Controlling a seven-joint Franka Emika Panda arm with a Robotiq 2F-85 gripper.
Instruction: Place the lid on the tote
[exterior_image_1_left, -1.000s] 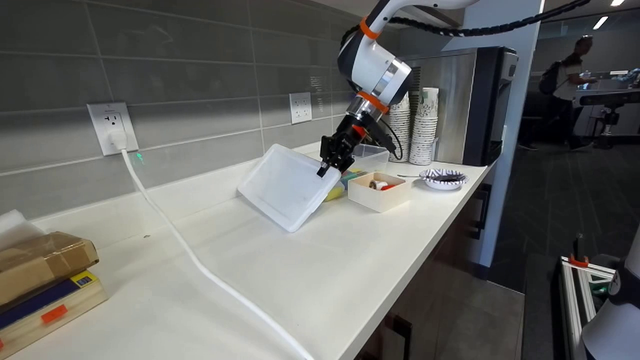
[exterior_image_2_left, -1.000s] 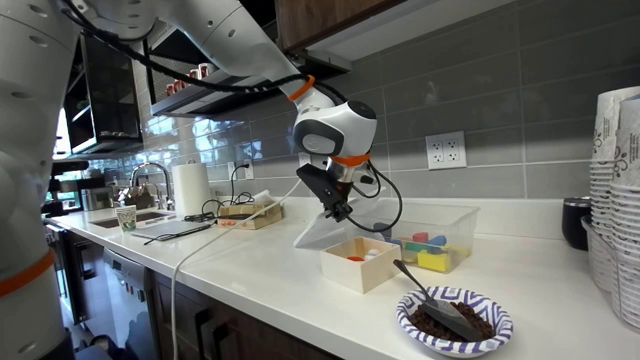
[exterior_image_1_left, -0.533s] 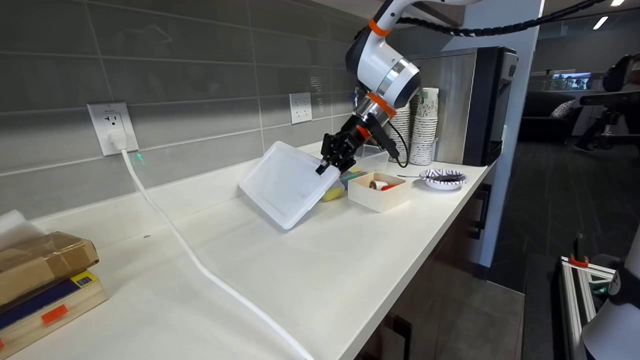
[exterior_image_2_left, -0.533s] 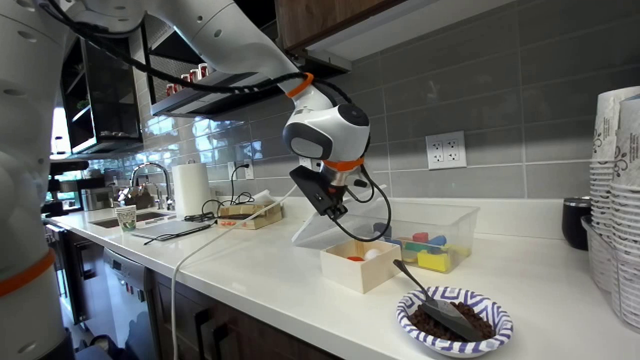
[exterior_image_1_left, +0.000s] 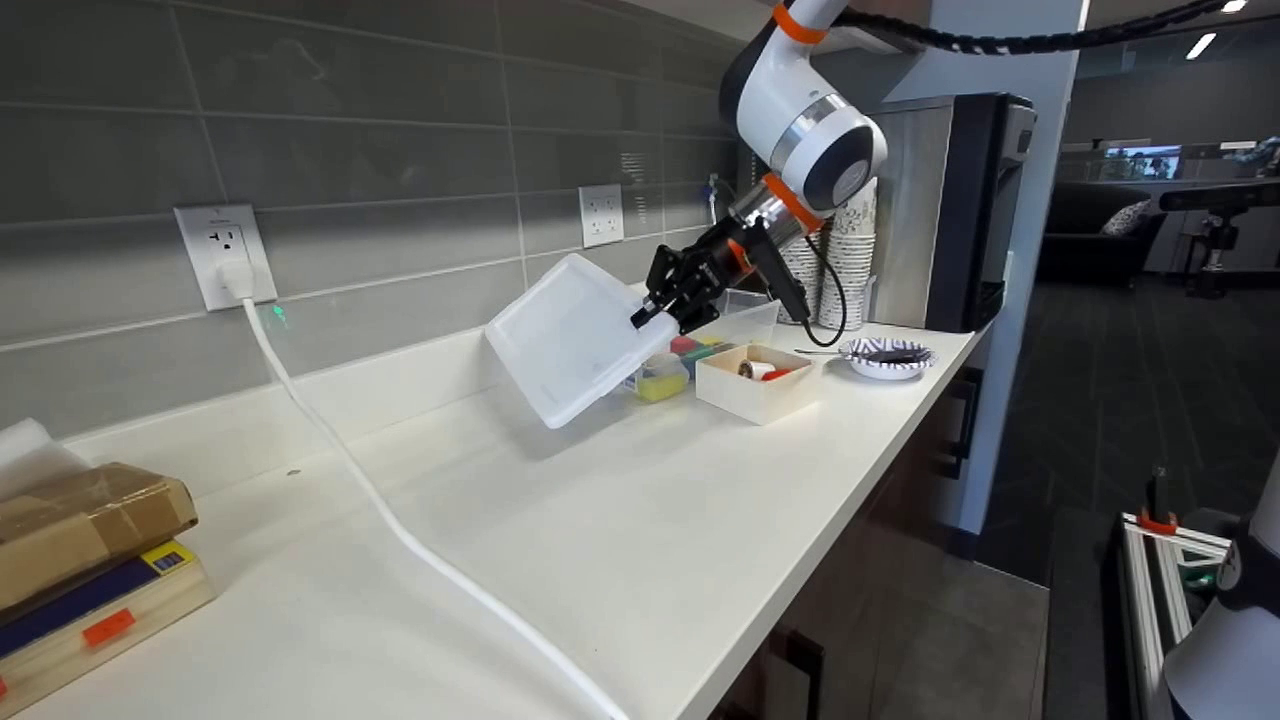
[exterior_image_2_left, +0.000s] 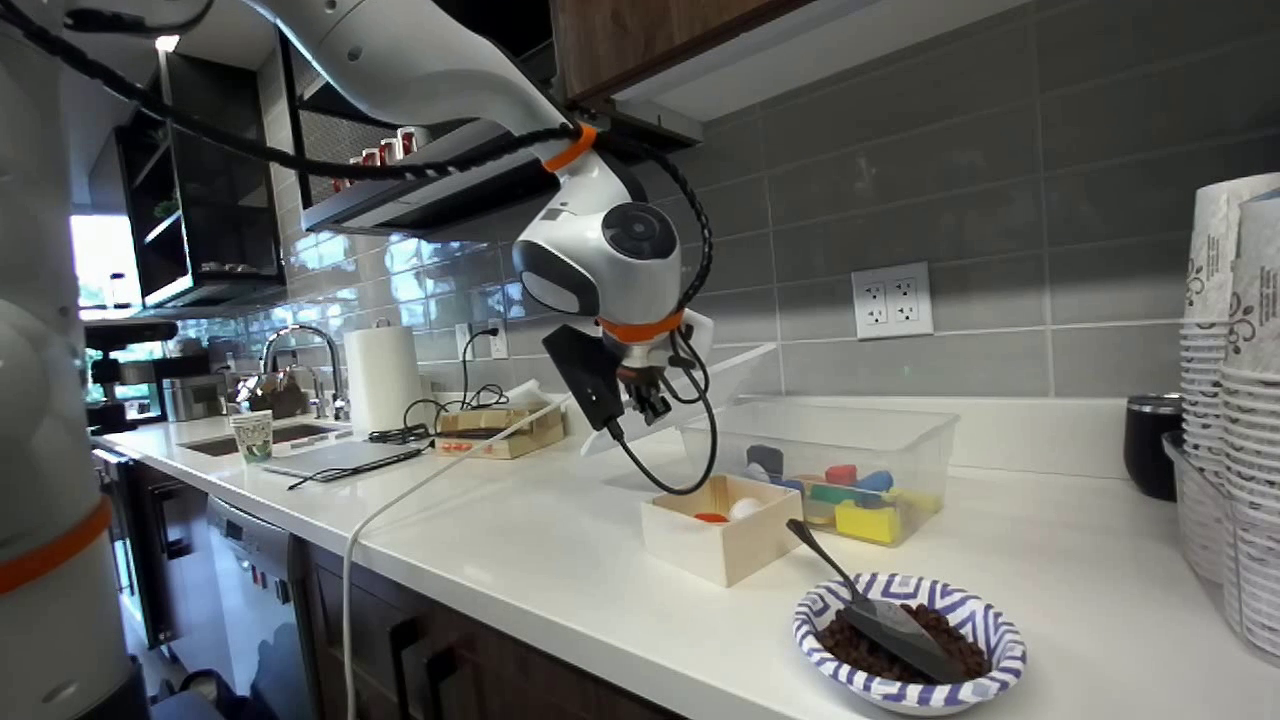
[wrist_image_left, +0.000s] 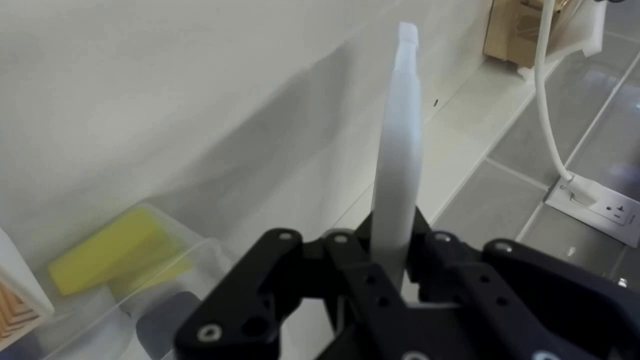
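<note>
Lid (exterior_image_1_left: 575, 340) is held tilted, its edge clamped in the gripper (wrist_image_left: 393, 235), just left of the tote (exterior_image_2_left: 815, 440) in both exterior views, apparently in the carrying step, so next it likely needs levelling and shifting right before lowering.

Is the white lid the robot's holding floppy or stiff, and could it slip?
The lid is probably stiff: it looks nearly flat though held near one edge. It's likely light, being thin. It might twist or slip, because the fingers pinch only a small part.
</note>
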